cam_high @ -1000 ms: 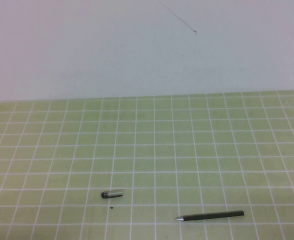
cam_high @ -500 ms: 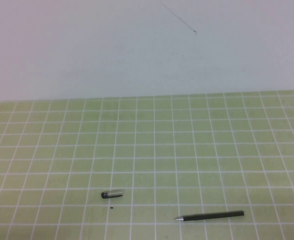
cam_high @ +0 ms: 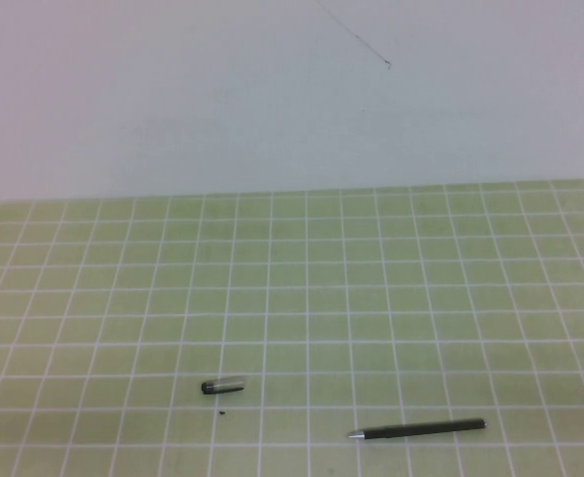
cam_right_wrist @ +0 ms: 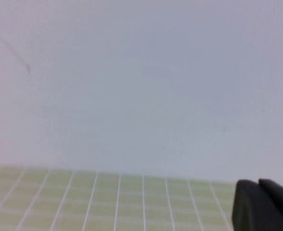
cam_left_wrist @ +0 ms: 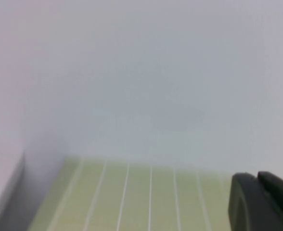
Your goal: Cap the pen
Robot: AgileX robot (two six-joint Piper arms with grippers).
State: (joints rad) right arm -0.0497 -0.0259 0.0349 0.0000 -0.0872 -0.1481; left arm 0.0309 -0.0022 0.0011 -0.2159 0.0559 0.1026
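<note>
The pen (cam_high: 418,429) is a thin black stick with a silver tip pointing left. It lies flat near the front edge of the green grid mat, right of centre. The short black-and-clear cap (cam_high: 222,386) lies flat on the mat to the pen's left and a little farther back, apart from it. Neither arm shows in the high view. The left gripper (cam_left_wrist: 257,178) shows only in the left wrist view, its two black fingertips together, holding nothing. The right gripper (cam_right_wrist: 258,184) shows only in the right wrist view, fingertips together and empty. Pen and cap are out of both wrist views.
A green mat (cam_high: 371,288) with white grid lines covers the table up to a plain white wall (cam_high: 272,99) at the back. A tiny black speck (cam_high: 221,412) lies just in front of the cap.
</note>
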